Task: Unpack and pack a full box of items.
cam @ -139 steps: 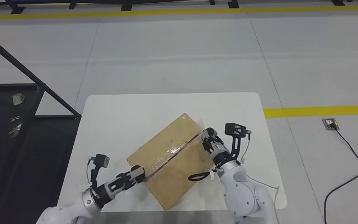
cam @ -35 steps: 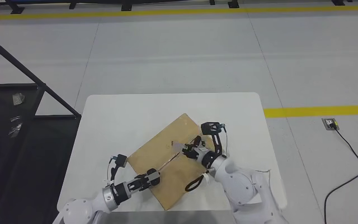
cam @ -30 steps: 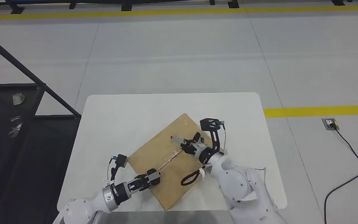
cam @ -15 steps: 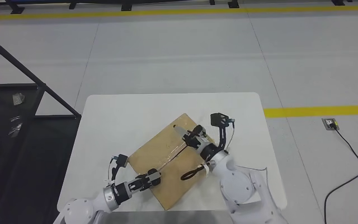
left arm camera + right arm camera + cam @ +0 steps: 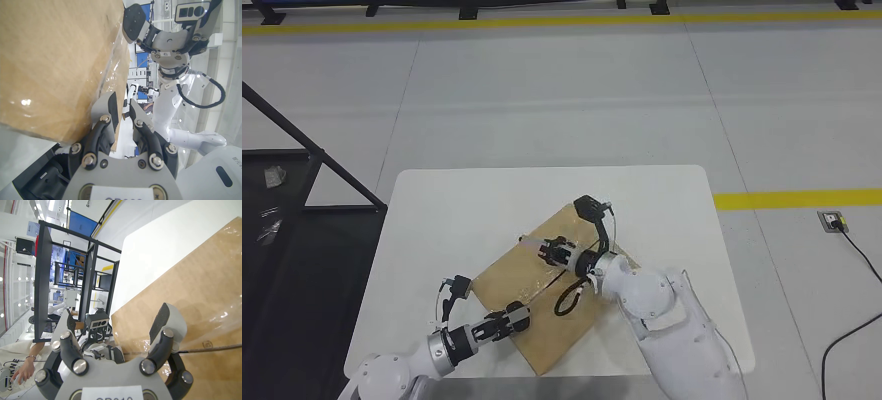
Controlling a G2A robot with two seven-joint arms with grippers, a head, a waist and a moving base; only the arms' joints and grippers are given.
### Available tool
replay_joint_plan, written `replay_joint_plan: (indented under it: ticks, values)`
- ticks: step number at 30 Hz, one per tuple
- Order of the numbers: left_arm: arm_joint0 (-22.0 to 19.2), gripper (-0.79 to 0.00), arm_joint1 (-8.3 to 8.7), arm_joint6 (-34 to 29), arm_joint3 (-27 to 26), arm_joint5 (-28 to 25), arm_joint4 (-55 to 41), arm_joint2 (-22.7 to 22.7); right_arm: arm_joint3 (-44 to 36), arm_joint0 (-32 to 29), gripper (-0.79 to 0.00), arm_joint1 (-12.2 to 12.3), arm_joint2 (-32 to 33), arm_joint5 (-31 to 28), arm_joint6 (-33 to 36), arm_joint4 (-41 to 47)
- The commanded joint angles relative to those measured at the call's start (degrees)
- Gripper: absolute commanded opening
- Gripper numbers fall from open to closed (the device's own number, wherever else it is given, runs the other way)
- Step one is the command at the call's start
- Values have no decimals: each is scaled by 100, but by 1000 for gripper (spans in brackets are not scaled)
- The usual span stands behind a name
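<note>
A taped cardboard box [image 5: 537, 300] lies askew on the white counter [image 5: 442, 215], with the right end effector [image 5: 117, 311] spread wide over its top and the left end effector [image 5: 122, 105] narrowly parted astride a flap edge.

We see a white table [image 5: 442, 210] with rounded corners, and on it one brown cardboard box [image 5: 504, 278]. The box lies flat, skewed to the table's edges, reaching from near the far edge almost to the near edge, its top seam under clear tape.

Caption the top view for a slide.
A box on a white table, left gripper and right gripper at it.
</note>
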Motion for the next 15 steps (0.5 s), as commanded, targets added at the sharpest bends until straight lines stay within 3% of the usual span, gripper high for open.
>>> replay_joint_plan:
  ticks: [1,11,15]
  values:
    - [0,-566,2,-9,-3,-2,8,3,25,15,0,14,19,27,31,-22]
    - [3,-566,9,-34,-24,13,39,16,-556,-432,0,170,453,-16,100,-108]
    - [8,-570,10,-23,-34,15,44,25,-616,-503,0,201,488,220,32,-226]
